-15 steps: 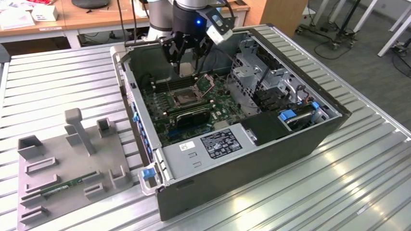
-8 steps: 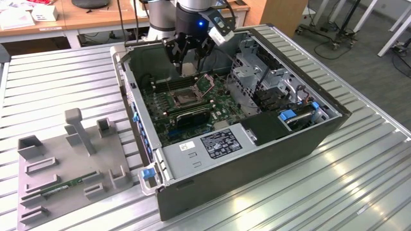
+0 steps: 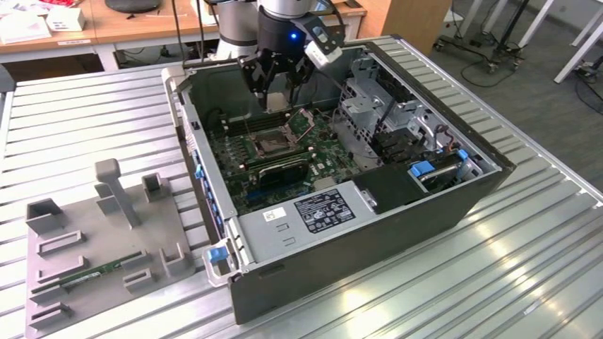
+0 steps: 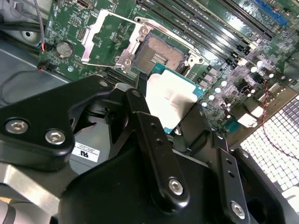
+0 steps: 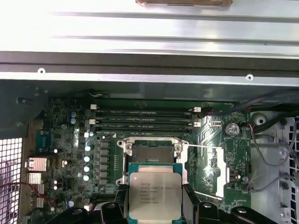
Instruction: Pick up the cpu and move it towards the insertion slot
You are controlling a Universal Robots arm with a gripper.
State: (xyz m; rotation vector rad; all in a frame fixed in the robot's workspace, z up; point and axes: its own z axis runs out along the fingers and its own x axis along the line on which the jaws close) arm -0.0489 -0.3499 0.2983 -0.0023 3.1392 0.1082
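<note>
My gripper hangs inside the open computer case, shut on the cpu, a thin square chip with a silver-grey top. In the first wrist view the cpu sits between two black fingers, held level a little above the motherboard. The insertion slot, a dark square socket in a silver frame, lies on the board just beyond the chip's edge. In the second wrist view the cpu hovers beside the insertion slot, partly overlapping its near edge. The exterior view shows the insertion slot below and in front of the gripper.
The socket's silver retention bracket is swung open to one side. Long black memory slots run beyond the socket. The case walls and drive cages enclose the board. A grey fixture holding a green memory stick lies at the exterior view's left.
</note>
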